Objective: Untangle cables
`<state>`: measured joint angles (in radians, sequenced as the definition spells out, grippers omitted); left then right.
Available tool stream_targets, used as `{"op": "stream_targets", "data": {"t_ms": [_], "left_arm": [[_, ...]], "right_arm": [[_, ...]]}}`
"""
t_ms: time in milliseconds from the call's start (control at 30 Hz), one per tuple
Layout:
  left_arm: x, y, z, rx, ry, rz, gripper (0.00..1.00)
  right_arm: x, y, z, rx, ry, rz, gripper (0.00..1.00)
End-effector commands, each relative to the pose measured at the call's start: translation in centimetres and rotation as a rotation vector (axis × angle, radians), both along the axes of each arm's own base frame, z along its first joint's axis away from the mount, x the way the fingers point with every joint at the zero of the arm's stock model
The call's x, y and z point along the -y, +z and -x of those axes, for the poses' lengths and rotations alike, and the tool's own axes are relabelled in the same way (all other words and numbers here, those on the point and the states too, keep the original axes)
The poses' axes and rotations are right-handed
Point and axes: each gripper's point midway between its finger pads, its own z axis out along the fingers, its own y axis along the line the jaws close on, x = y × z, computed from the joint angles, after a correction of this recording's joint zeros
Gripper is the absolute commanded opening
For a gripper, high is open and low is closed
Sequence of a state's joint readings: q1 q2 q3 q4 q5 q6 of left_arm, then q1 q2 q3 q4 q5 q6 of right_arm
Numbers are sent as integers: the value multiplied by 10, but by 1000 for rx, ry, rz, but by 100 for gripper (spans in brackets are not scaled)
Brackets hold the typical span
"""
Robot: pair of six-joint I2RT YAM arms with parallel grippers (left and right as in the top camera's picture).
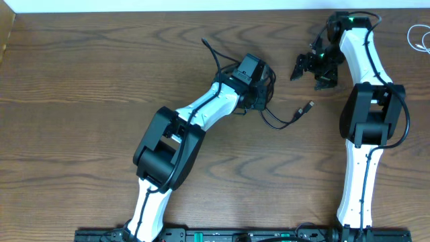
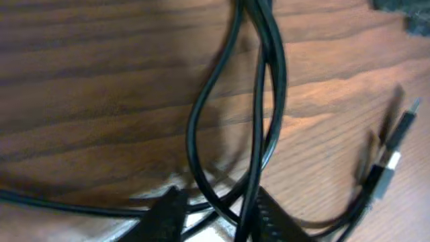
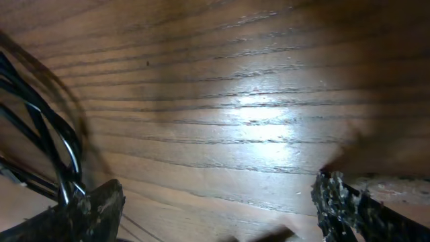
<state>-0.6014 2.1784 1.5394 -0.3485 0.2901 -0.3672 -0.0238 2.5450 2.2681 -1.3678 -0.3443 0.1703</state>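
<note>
Black cable (image 1: 299,114) loops at centre; white cable (image 1: 411,35) at upper-right edge.
Only your left wrist view shows the left gripper (image 2: 216,214) narrow around black strands (grip unclear); right gripper (image 3: 218,205) gapes, empty.

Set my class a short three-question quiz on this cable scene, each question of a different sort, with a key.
1. True or false: the right gripper is holding the white cable.
2. Which cable runs between the fingers of the left gripper? A. the black cable. B. the white cable. C. neither.
3. In the overhead view, where does the white cable lie?

Key
1. False: its jaws stand open over the bare table.
2. A.
3. At the far right edge, near the top, well apart from the black cable and from both grippers.
</note>
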Motion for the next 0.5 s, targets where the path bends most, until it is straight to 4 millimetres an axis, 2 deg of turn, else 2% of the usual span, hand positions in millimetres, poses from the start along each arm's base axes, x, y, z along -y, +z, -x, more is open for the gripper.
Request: {"op": "stream_targets", "data": {"t_ms": [0,67,200,300,367,400,467], "left_arm": [[-3,-7,-3,-11,29,-10,8],[-6,-5,-6,-5,37,-6,8],[-13,13,-16,24,60,15,8],[-18,46,-25,78,77,50,7],[-21,71,-29,119,86,77,7],[-25,91,-31,150,94,97,7],[-30,111,-31,174,107,115,7]], "right_arm": [[-7,7,1,18,34,-8,87],[-10,7,1,17,35,-19,86],[-38,16,2,18,44,-147,86],[-59,22,3,34,92,-218,84],[-74,28,5,36,107,-275,76],[-88,37,6,47,125,-347,73],[-105,50,4,81,152,-432,70]]}}
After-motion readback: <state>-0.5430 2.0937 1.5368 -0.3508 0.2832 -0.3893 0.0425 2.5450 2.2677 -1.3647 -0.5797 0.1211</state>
